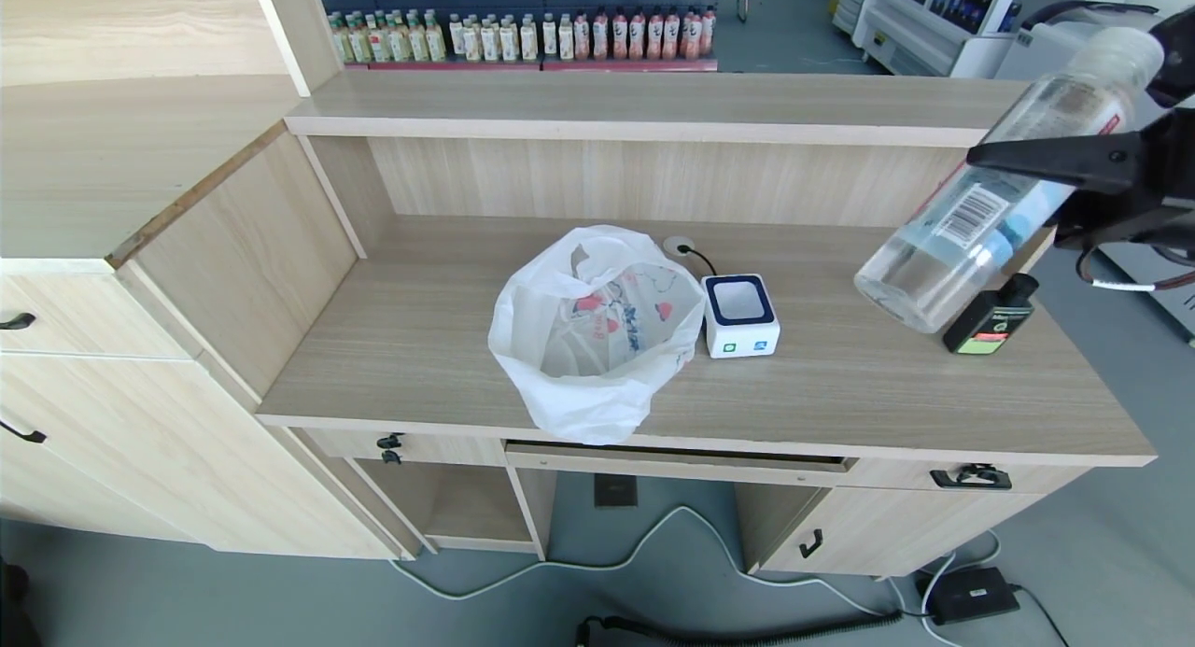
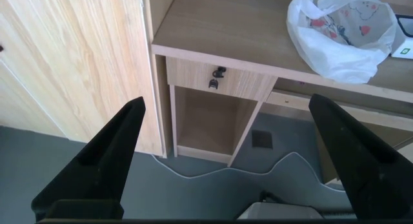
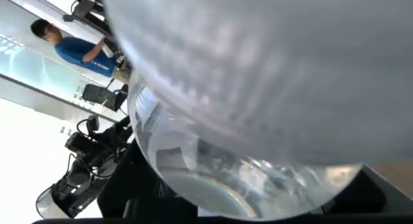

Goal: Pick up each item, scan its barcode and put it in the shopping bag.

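Note:
A clear plastic bottle point(image 1: 980, 208) with a barcode label hangs tilted in the air above the counter's right end, its base pointing down toward the desk. My right gripper point(image 1: 1111, 185) is shut on the bottle near its upper half; up close the bottle point(image 3: 258, 88) spans the right wrist view. The white shopping bag point(image 1: 597, 325) stands open on the middle of the counter, also seen as the bag point(image 2: 342, 33) from the left wrist. A white square scanner point(image 1: 740, 316) sits just right of the bag. My left gripper point(image 2: 226, 159) hangs open off the counter's left front, above the floor.
A small black capped bottle with a red and green label point(image 1: 991, 316) lies on the counter below the bottle. The wooden counter point(image 1: 840, 395) has a raised back ledge and a tall side cabinet point(image 1: 140, 180) at the left. Cables run across the floor.

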`<state>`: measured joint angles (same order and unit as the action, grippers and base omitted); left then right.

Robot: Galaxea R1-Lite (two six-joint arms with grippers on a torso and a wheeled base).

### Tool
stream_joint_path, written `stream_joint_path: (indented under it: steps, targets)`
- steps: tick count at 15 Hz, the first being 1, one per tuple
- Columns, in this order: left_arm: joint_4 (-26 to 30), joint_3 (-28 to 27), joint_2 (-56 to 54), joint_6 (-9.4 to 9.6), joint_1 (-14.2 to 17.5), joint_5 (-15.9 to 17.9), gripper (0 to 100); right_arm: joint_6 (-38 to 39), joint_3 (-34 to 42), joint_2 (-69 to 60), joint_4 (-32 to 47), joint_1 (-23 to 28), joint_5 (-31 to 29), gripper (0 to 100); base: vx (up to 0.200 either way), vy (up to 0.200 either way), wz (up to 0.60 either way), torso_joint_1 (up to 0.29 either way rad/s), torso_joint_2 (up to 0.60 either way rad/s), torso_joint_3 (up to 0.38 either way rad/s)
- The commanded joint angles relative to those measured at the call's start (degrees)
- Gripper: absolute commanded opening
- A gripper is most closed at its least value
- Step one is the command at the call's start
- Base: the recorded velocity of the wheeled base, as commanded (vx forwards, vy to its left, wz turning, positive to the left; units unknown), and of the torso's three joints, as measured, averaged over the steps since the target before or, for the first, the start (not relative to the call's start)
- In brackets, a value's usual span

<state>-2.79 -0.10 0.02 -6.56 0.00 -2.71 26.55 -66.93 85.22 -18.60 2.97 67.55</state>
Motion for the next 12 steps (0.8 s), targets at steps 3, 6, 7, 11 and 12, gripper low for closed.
stream_joint_path:
  steps: [3, 6, 7, 11, 12]
  targets:
    - [0.0, 0.0, 0.0, -0.03, 0.0, 0.0, 100, 3.1, 2.1, -9.0, 0.1, -6.8, 4.0, 0, 0.0, 0.0, 0.0, 0.0, 0.0, 0.0]
    - [0.0, 0.0, 0.0, -0.03, -0.1, 0.0, 100, 5.2, 2.2, -10.9, 0.1, -10.1, 9.8, 0, 0.0, 0.0, 0.0, 0.0, 0.0, 0.0]
    - [0.0, 0.0, 0.0, -0.03, 0.0, -0.1, 100, 5.3, 2.5, -11.6, 0.1, -11.5, 10.3, 0, 0.0, 0.0, 0.0, 0.0, 0.0, 0.0]
    - [0.0, 0.0, 0.0, -0.03, 0.0, 0.0, 100, 6.5, 3.6, -13.2, 0.2, -16.0, 10.3, 0, 0.0, 0.0, 0.0, 0.0, 0.0, 0.0]
    - [0.0, 0.0, 0.0, -0.03, 0.0, 0.0, 100, 6.4, 4.2, -13.6, 0.1, -16.2, 10.3, 0, 0.0, 0.0, 0.0, 0.0, 0.0, 0.0]
